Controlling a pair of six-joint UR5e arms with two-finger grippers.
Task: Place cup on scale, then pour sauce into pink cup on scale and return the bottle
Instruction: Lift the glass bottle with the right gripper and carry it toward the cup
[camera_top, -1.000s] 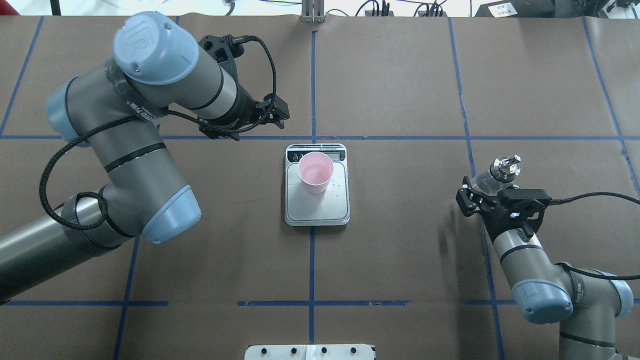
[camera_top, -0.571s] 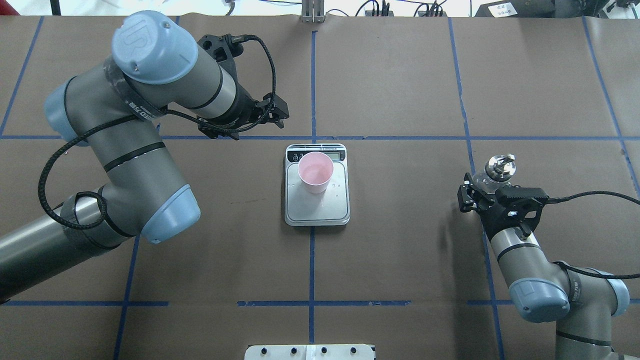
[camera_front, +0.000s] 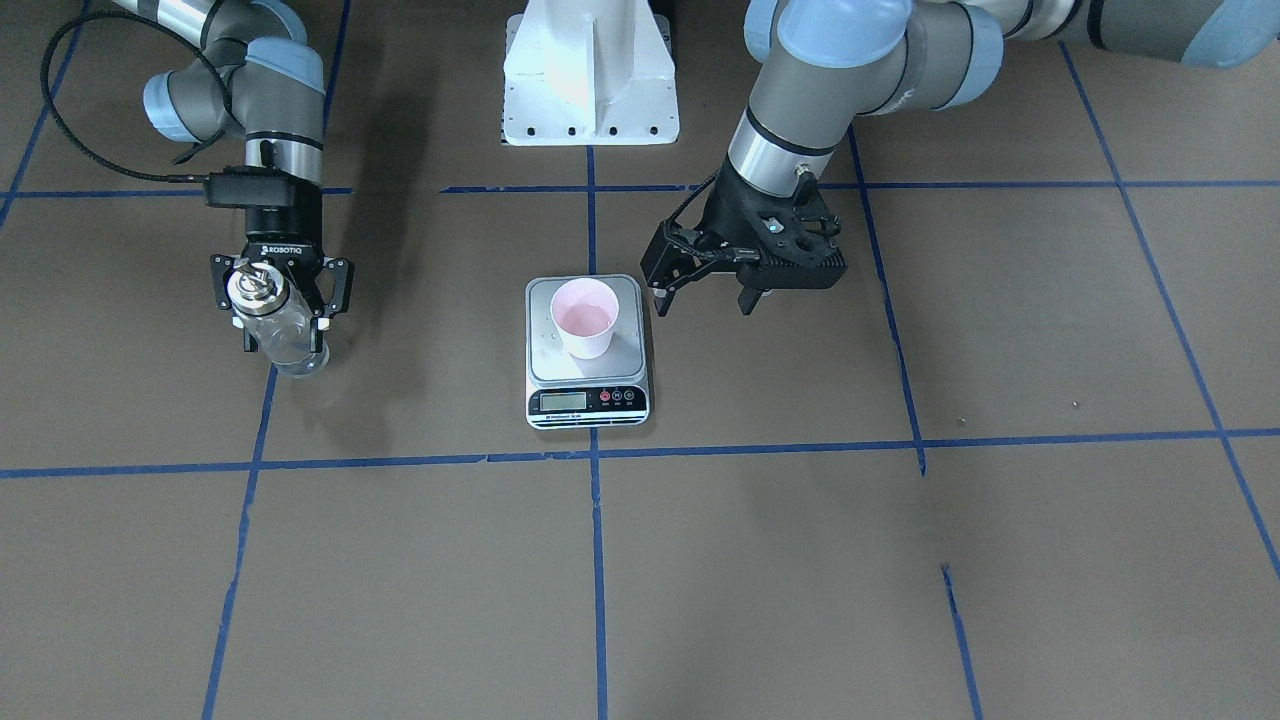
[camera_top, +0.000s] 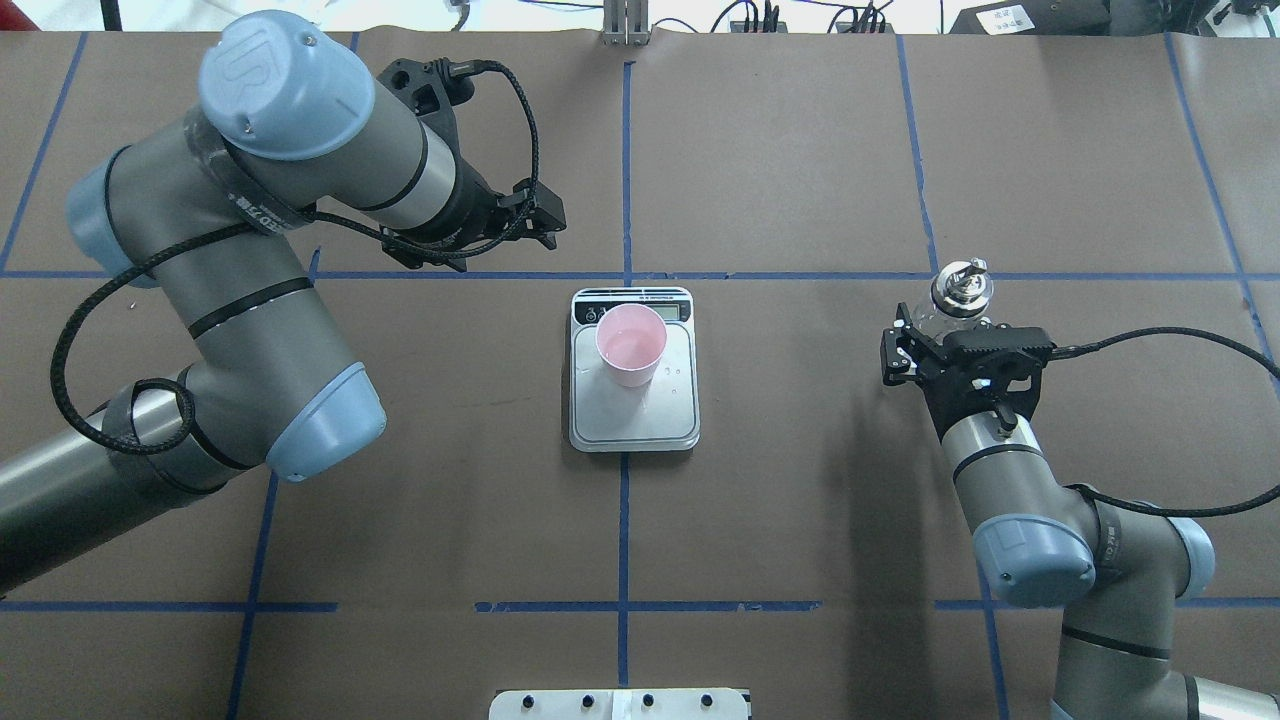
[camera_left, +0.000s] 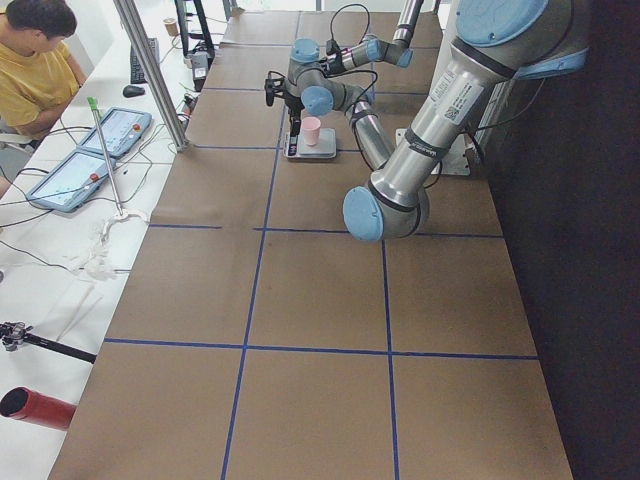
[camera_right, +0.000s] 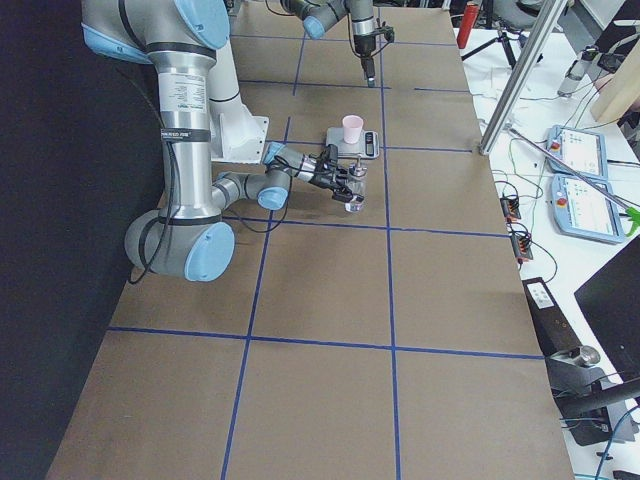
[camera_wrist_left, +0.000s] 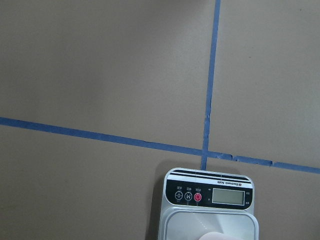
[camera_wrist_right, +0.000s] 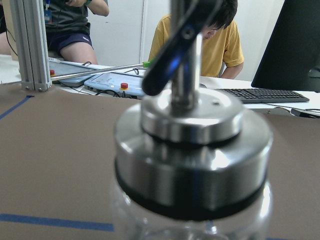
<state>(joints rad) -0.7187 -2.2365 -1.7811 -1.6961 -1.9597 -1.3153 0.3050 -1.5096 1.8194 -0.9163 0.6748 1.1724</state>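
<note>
Cup (camera_top: 631, 345): one, on one scale (camera_top: 640, 420); right gripper (camera_front: 282, 322) holds one bottle (camera_top: 958, 296)

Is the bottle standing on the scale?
No, the right gripper holds the bottle well off to the side; only the cup sits on the scale.

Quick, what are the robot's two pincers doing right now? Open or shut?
Left pincer: open, holding nothing.
Right pincer: shut on the bottle.
</note>
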